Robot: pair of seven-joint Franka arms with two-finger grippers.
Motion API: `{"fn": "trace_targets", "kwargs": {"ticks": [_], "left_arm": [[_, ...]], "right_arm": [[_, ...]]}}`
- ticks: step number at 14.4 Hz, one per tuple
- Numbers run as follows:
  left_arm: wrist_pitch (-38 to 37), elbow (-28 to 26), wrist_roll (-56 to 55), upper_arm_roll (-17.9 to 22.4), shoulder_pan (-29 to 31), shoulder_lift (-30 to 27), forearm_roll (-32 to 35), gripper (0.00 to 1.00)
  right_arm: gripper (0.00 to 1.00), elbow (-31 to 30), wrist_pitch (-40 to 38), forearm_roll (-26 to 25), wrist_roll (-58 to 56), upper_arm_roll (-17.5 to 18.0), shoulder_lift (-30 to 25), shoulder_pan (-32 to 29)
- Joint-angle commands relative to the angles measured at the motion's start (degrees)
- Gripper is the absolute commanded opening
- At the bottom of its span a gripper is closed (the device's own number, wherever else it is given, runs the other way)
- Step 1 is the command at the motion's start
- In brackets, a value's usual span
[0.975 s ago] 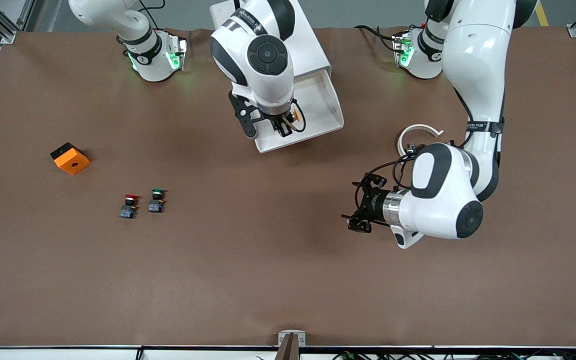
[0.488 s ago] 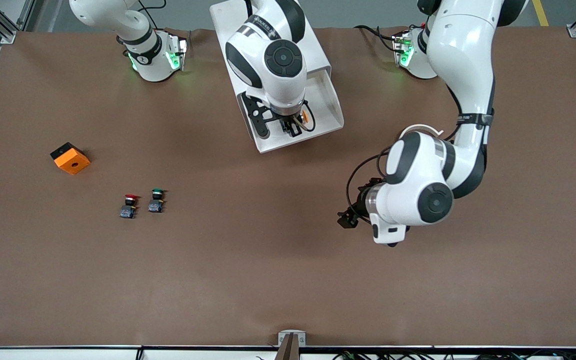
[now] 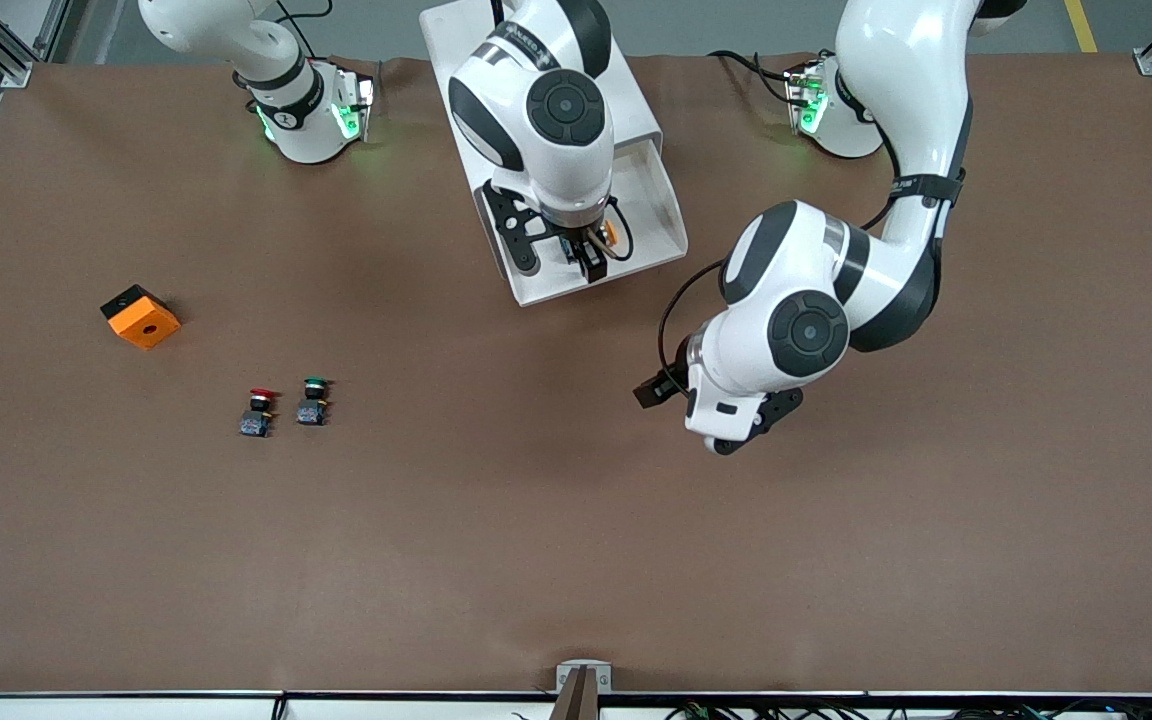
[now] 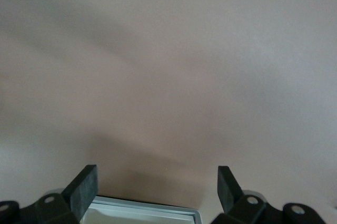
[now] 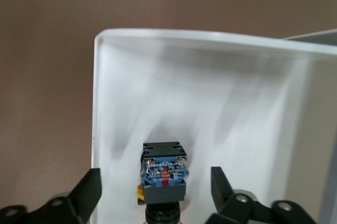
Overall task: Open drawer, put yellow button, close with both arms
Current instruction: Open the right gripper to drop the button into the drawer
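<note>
- Right claw (image 3: 583,262) sits low inside the open drawer (image 3: 651,215); its fingers (image 5: 87,192) stand apart
- Yellow button (image 5: 164,177) lies on the white drawer floor between those spread fingers, touched by neither in the right wrist view; blue-and-black body faces the wrist camera, with a sliver of yellow cap at its lower edge
- From the front view only a bit of orange-yellow cap (image 3: 611,233) shows beside the right claw, inside the drawer
- Drawer is pulled out of the white cabinet (image 3: 636,110), which stands between the 2 arm bases; the drawer's front edge is the part nearest the front camera
- Left claw (image 4: 155,187) hangs over bare brown table (image 3: 496,540), toward the left arm's end from the drawer; fingers (image 4: 83,187) spread wide, nothing between them
- Left wrist view shows plain table surface and a pale grey-rimmed edge at the bottom between the fingers; cannot tell what that edge is
- Red-capped button (image 3: 257,411) and green-capped button (image 3: 313,400) stand side by side on the table toward the right arm's end, well apart from the drawer and nearer the front camera
- Orange block (image 3: 140,316) with a black side and a small hole on top lies farther toward the right arm's end than the 2 buttons
</note>
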Motion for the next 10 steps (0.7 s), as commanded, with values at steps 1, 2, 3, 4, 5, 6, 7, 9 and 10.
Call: {"fn": "trace_targets", "kwargs": {"ticks": [1, 2, 3, 4, 5, 6, 7, 9, 10], "left_arm": [[5.2, -9.5, 2.9, -0.3, -2.3, -5.8, 1.2, 1.00], [7.5, -12.6, 3.5, -0.3, -3.6, -7.4, 1.5, 1.00], [9.3, -15.0, 4.6, -0.3, -4.6, -8.7, 4.1, 1.00], [10.2, -17.0, 5.5, -0.7, -4.9, -9.9, 6.7, 1.00], [11.2, -18.0, 5.6, -2.2, -5.3, -10.0, 7.6, 1.00], [11.7, -18.1, 5.6, -3.1, -5.4, -10.1, 7.7, 1.00], [11.7, -18.2, 5.7, -4.0, -5.5, -10.2, 7.8, 1.00], [11.9, -20.9, 5.7, -6.0, -5.6, -11.7, 8.0, 1.00], [12.4, -22.3, 5.7, -6.9, -5.6, -12.6, 8.8, 1.00]], "right_arm": [[1.00, 3.3, -8.0, 1.4, -0.7, -0.2, -3.4, -2.3], [1.00, 3.8, -10.8, 1.3, -3.1, -0.2, -4.8, -3.2], [1.00, 3.9, -13.6, 1.3, -7.7, -0.3, -6.6, -3.9], [1.00, 3.9, -16.1, 1.2, -12.2, -0.4, -8.5, -4.7], [1.00, 3.9, -18.4, 1.2, -15.9, -0.4, -10.0, -6.6], [1.00, 3.8, -20.0, 1.0, -19.0, -0.4, -11.6, -8.4], [1.00, 3.8, -21.3, 0.9, -23.4, -0.4, -13.4, -10.1], [1.00, 3.5, -25.6, 0.8, -34.9, -0.4, -16.5, -15.2], [1.00, 3.3, -27.6, 0.8, -40.7, -0.4, -17.8, -17.7]]}}
